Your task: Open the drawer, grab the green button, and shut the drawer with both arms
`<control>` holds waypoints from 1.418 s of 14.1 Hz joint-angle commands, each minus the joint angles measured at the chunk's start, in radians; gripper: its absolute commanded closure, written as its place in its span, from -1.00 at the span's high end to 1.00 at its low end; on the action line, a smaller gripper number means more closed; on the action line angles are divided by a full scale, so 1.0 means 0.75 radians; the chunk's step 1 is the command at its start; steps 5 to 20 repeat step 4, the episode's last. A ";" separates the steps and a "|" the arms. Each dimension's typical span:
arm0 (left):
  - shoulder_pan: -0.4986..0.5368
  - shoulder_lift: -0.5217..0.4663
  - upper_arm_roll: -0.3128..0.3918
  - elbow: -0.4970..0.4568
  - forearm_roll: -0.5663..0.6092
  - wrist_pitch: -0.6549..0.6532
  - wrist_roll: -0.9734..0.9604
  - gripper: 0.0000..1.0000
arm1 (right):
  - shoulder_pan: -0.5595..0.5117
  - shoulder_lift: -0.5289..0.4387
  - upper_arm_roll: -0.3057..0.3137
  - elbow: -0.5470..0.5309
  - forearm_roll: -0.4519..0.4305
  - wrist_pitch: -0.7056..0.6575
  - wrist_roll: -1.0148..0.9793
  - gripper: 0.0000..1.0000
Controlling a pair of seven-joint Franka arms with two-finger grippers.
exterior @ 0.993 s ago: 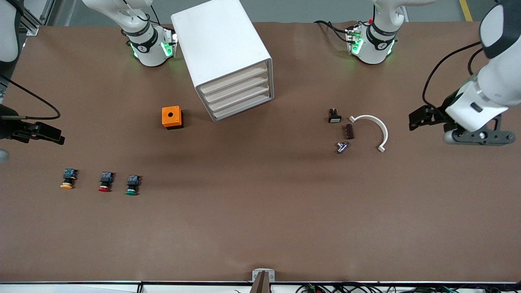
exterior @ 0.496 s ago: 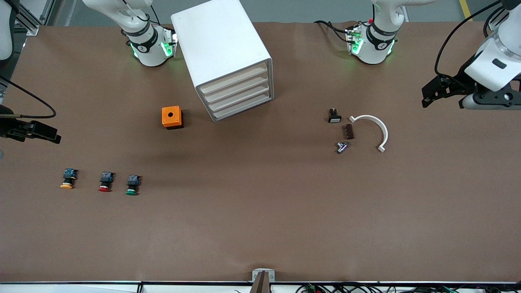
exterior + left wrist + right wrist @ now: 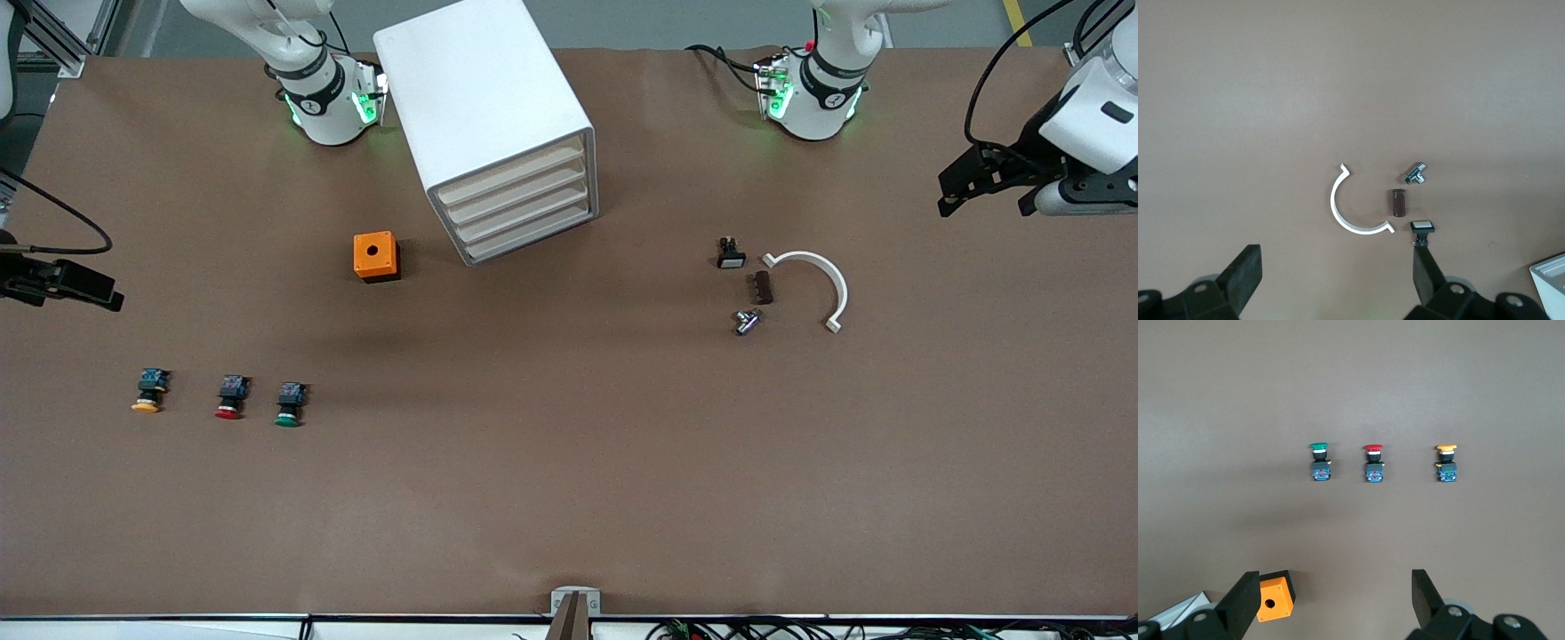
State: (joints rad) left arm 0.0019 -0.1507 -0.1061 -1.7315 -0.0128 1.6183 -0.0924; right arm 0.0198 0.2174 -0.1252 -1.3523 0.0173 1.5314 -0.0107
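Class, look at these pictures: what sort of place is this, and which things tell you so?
Probably a robotics lab or test bench. Two arms bolted to a brown table, a white drawer cabinet, and sorted parts: the green button in a row with two others. Both claws, left claw and right claw, hang open.

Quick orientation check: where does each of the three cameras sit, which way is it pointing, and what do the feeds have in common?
Front view: high across the table, facing both bases; shows the cabinet, left gripper and right gripper.
Left wrist view: on the left arm, looking down past its open fingers at the white curved bracket.
Right wrist view: on the right arm, looking down past its open fingers at the green button.
Shared: front and right wrist views both show the orange box.
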 commanded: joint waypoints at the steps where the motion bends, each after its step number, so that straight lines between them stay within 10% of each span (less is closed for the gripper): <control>1: 0.012 -0.042 -0.004 -0.029 -0.012 0.012 0.013 1.00 | -0.049 -0.014 0.032 0.009 0.008 -0.023 -0.016 1.00; 20: 0.012 -0.038 -0.004 -0.031 -0.010 0.012 -0.001 1.00 | -0.043 -0.014 0.030 0.009 0.010 -0.027 -0.012 1.00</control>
